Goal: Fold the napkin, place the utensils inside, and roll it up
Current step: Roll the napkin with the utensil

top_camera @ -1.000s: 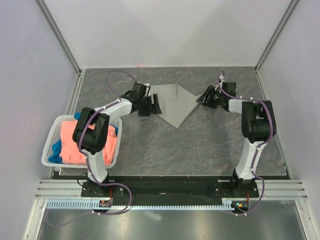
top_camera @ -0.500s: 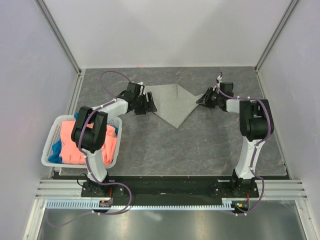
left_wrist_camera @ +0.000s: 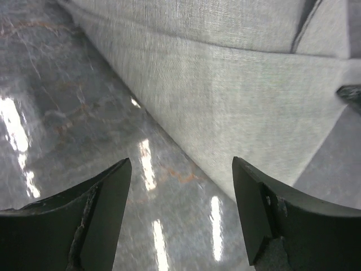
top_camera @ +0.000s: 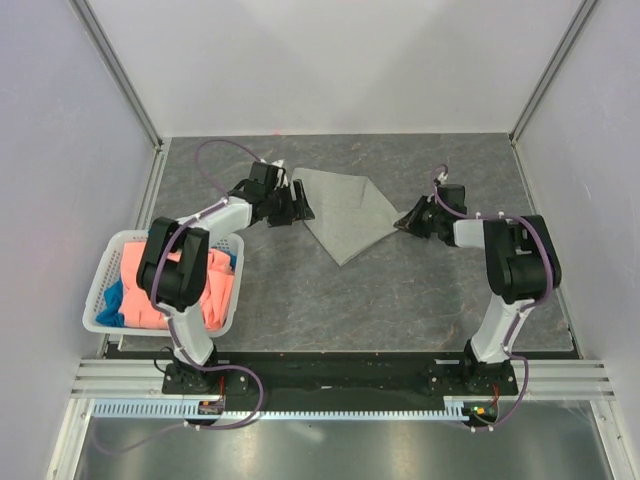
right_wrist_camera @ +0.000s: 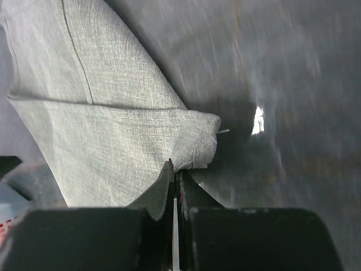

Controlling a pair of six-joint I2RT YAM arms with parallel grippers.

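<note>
While the right gripper [top_camera: 405,222] is clamped shut on the right corner of the napkin [top_camera: 345,215], the left gripper [top_camera: 300,205] stands open at the cloth's left edge. The napkin is light grey and folded to a rough kite shape. It lies on the far middle of the dark table [top_camera: 400,290], between the two grippers, with its point toward the arm bases.

From the left wrist, the left gripper [left_wrist_camera: 180,169] shows two dark fingers [left_wrist_camera: 107,209] spread wide over bare table. The napkin [left_wrist_camera: 248,107] runs on a slant just ahead of the tips, nearer the right-hand finger. Nothing lies between the fingers.

From the right wrist, the right gripper [right_wrist_camera: 175,169] has its fingers pressed together, and the bunched corner of the napkin [right_wrist_camera: 113,135] meets their tips. The cloth fans away up and to the left, with a dark shadow beside the corner.

A white basket [top_camera: 100,290] sits at the table's left edge, well apart from the napkin. It holds a coral cloth [top_camera: 150,280] and a blue cloth [top_camera: 112,300].
</note>
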